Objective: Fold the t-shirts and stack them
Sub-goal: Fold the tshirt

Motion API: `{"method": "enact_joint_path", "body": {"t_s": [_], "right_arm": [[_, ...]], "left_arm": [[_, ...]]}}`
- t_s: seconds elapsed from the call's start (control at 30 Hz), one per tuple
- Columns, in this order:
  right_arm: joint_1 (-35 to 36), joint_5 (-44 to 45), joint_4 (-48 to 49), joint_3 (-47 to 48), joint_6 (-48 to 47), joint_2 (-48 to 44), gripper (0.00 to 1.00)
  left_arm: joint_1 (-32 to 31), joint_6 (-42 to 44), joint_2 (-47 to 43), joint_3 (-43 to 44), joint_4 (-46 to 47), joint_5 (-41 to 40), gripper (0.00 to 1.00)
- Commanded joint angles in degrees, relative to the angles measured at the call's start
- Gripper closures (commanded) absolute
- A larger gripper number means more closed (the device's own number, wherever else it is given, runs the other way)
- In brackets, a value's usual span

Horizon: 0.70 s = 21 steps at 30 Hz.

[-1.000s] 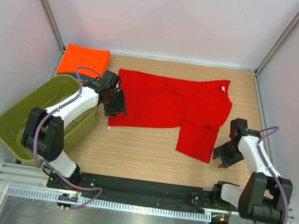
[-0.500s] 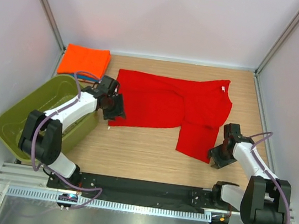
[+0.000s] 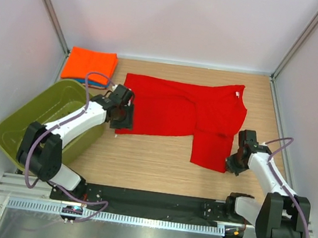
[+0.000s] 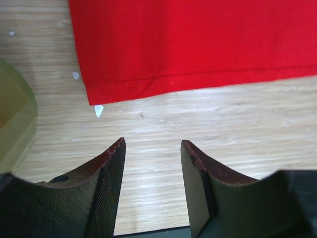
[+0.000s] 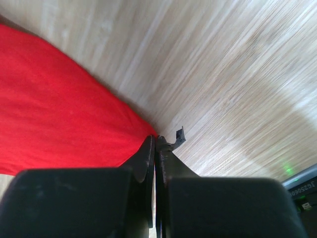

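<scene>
Top external view: the deep red cloth t-shirt [image 3: 178, 110] lies spread flat at the centre of the wooden surface [image 3: 152, 165], ready for folding. Its 4 o'clock corner seems pinched in the clenched right tool [image 3: 231, 164]. The left tool [image 3: 123, 119], released, hovers just off the 8 o'clock hem corner. A folded bright orange t-shirt [image 3: 89, 65] sits at 10 o'clock, on top of the stack.

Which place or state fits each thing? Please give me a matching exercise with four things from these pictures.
Things:
1. red t-shirt
2. orange t-shirt
3. left hand
4. right hand

Places or states:
A. shut, at the near right corner of the red t-shirt
B. folded, far left
C. open, near the left hem of the red t-shirt
D. spread out in the middle

Pairs: 1-D, 2-B, 3-C, 4-A
</scene>
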Motion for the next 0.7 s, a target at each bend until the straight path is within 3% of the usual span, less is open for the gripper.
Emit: {"method": "enact_joint_path", "body": {"t_s": [0.0,0.13,0.33,0.53,0.67], "right_arm": [[0.3,6.2,-1.0,4.0,-1.1,-3.5,0.99],[0.1,8.8,-2.6,7.2,-4.0,-3.3,0.99],[-3.9,7.3,-1.5,9.4,-9.8,-2.0,0.99],[-10.4,3.0,-1.7,10.7,-14.5,-4.6,0.99],[-10.8,0.9,-2.4,10.5,-15.6,-5.8,0.99]], "left_arm": [[-3.5,6.9,-1.1,4.0,-2.8,-4.9,0.5],[-7.1,13.8,0.6,5.5,-4.5,-6.2,0.56],[-9.8,23.7,2.1,4.9,-3.9,-5.7,0.55],[-9.9,27.3,3.7,1.4,-1.5,-6.5,0.51],[-9.8,28.6,7.9,1.8,-0.6,-9.6,0.5]]}}
